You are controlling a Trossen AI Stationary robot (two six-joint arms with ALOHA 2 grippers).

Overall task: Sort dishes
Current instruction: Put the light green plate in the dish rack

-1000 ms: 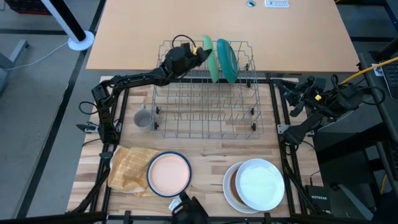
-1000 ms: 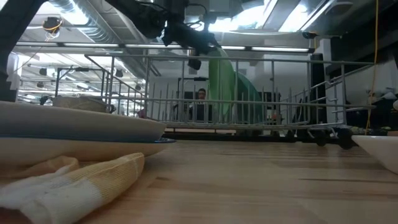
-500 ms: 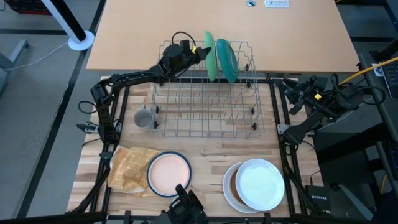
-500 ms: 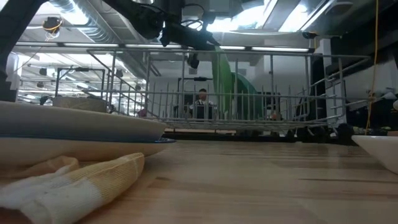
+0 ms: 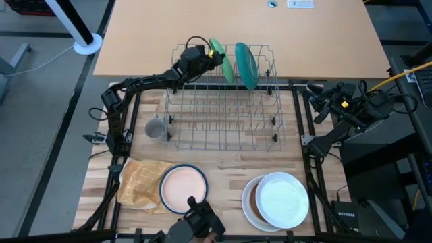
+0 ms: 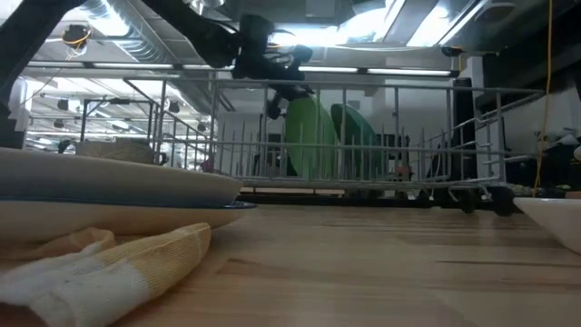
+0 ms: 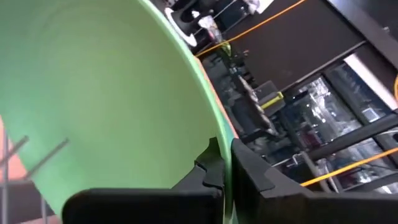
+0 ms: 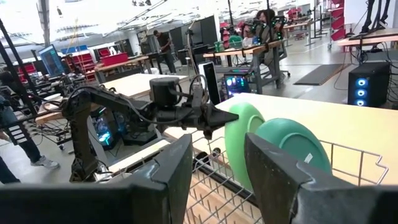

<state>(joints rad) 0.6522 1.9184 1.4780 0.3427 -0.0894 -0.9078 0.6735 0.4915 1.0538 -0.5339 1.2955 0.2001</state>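
Pinching the green plate (image 5: 217,55) rim: left gripper (image 5: 208,59), high view, far end of wire rack (image 5: 223,128), beside teal plate (image 5: 246,64). Low view: tilted, could miss its slot, knock the neighbour. Right wrist view: right gripper (image 8: 214,186) part open, off aside

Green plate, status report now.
Left pincer shut on green plate, holding it on edge in wire rack beside teal plate. Right pincer open, waiting at table's right edge. Nothing in the way.
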